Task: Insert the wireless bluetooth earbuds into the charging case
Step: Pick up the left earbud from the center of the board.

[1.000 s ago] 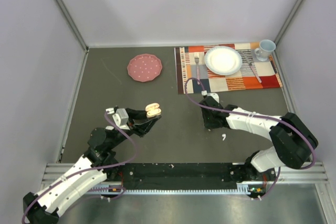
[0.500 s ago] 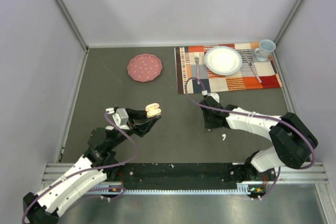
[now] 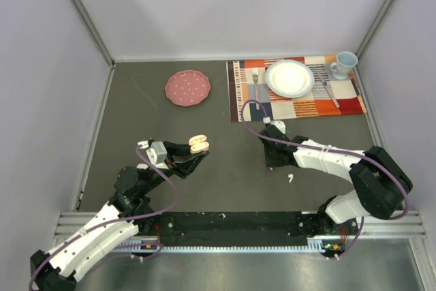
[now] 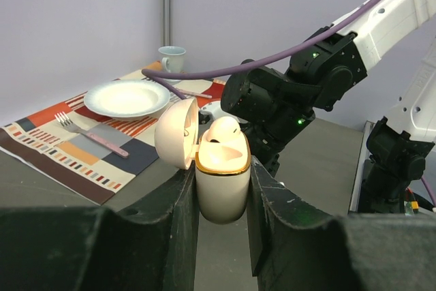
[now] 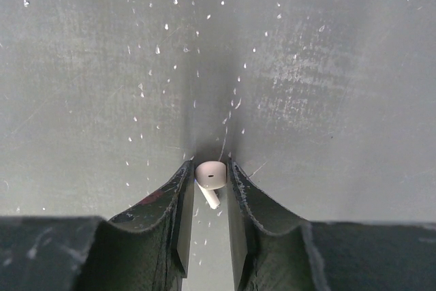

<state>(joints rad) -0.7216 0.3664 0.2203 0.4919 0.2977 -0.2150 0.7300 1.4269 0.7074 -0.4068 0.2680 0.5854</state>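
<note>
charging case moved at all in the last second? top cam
No. The charging case, pinched in the left tool, sits at the same offset from the pink plate as in both earlier top views.

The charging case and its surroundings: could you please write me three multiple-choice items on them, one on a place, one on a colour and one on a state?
1. The charging case sits: A on the pink plate; B between the left gripper's fingers; C on the table.
2. The cup is: A red; B black; C pale blue.
3. The case's lid is: A open; B shut; C missing.

Answers: 1 B, the left wrist view shows both fingers clamping it. 2 C, as the top view shows. 3 A, it is hinged back beside the body.
</note>
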